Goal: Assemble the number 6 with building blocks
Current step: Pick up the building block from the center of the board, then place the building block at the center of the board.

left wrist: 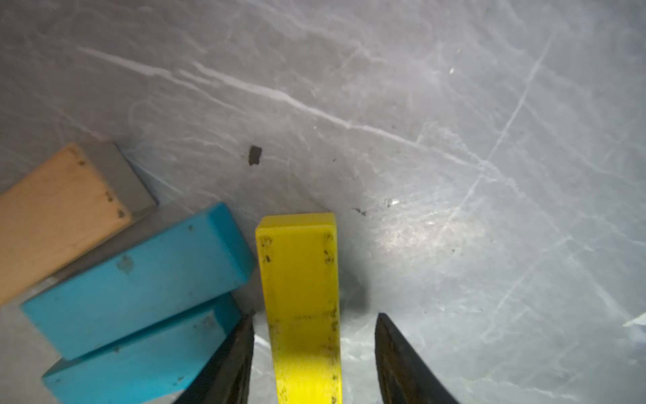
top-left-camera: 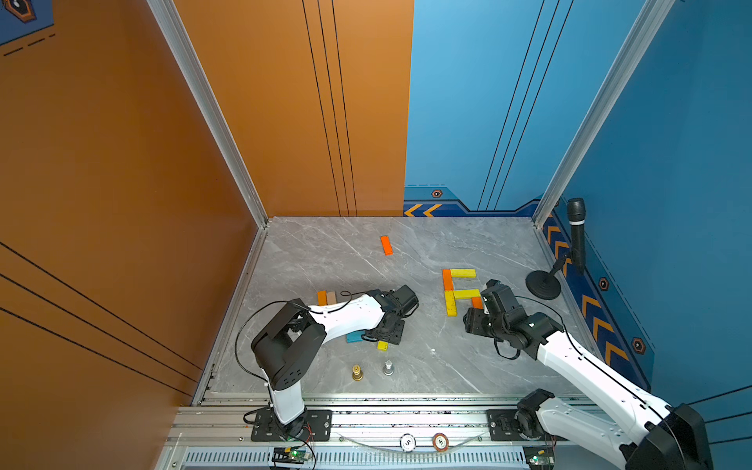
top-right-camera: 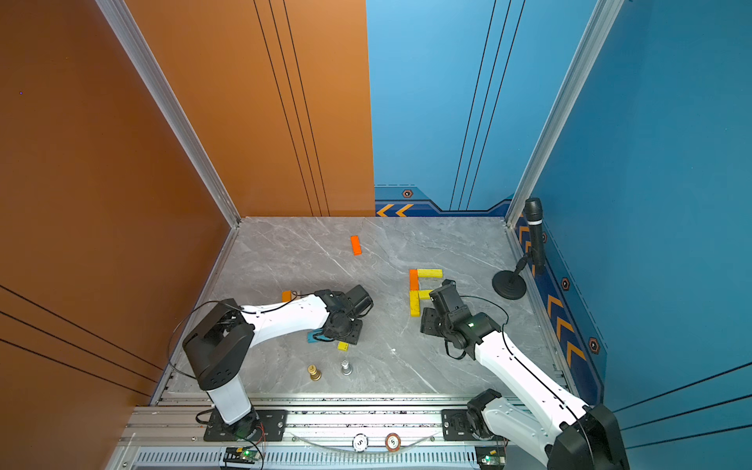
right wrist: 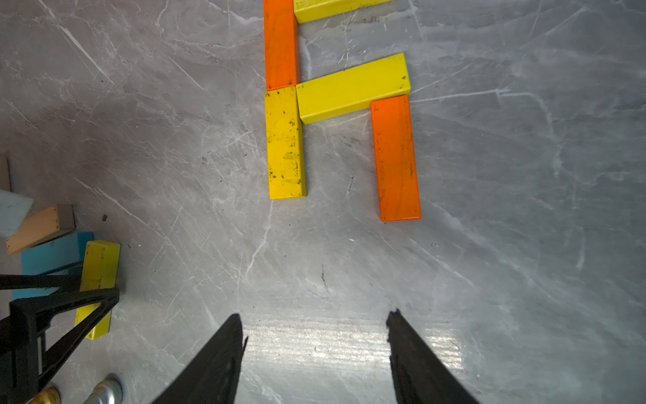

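At the far left of the bench (top-left-camera: 309, 252) an orange block (top-left-camera: 322, 298) and a tan block (top-left-camera: 331, 297) lie side by side, partly hidden by the left arm. Next comes the loose pile; here the left fingers (left wrist: 230, 367) stand partly open astride a flat-lying yellow block (left wrist: 300, 280). One finger is close against its edge and bare bench shows beside the other, so it looks straddled, not clamped. An upper teal block (left wrist: 140, 280) overlaps a lower teal block (left wrist: 140, 370); its corner is just beside the yellow block, perhaps touching.

A gold pawn (top-left-camera: 357, 372) and a silver pawn (top-left-camera: 388, 367) stand near the front; a lone orange block (top-left-camera: 386, 245) lies well apart towards the back.

Right of centre is the unfinished 6: a top yellow bar (right wrist: 332, 8), an orange upright (right wrist: 281, 45), a middle yellow bar (right wrist: 353, 87), a yellow upright (right wrist: 285, 143) and a right orange upright (right wrist: 396, 157); only the bottom stroke is missing. The right fingers (right wrist: 216, 360) hover wide open and empty over bare bench just before that gap.

The step in hand seems to be fetching that last stroke. The next move calls for closing on the yellow block and lifting it without dragging the teal ones; then carrying it right and turning it crosswise to bridge the two lower ends, with the right arm giving way.
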Motion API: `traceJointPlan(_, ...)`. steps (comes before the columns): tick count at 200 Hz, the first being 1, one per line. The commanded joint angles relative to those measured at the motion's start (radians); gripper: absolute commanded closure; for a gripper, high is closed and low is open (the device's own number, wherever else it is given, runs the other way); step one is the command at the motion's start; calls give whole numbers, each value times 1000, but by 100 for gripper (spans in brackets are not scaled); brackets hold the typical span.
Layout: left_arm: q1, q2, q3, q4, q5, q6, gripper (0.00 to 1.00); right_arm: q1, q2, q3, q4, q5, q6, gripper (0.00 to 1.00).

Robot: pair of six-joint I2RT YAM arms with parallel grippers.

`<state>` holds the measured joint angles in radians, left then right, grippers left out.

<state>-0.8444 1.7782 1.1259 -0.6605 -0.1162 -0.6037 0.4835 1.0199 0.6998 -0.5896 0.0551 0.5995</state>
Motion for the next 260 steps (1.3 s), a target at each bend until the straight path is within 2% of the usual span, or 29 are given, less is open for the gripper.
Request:
traceJointPlan(1, 1, -5, -15, -3, 23, -10, 47, -9, 4, -3, 10, -7, -18, 34)
traceJointPlan(48, -30, 49, 19, -3, 53, 26, 65, -68, -60, 2, -8, -49, -9, 34)
traceJointPlan(74, -68, 70, 65, -3, 63, 86, 68, -145, -118, 13, -28, -84, -3, 34)
traceJointPlan(129, -144, 154, 231, -4, 113, 235, 69, -333, -233, 40, -73, -118, 35, 34)
traceJointPlan(175, -201, 270, 406, -6, 187, 298, 69, -448, -287, 47, -98, -129, 59, 34)
traceJointPlan(260, -251, 450, 607, -50, 204, 326, 66, -491, -325, 44, -114, -126, 64, 35)
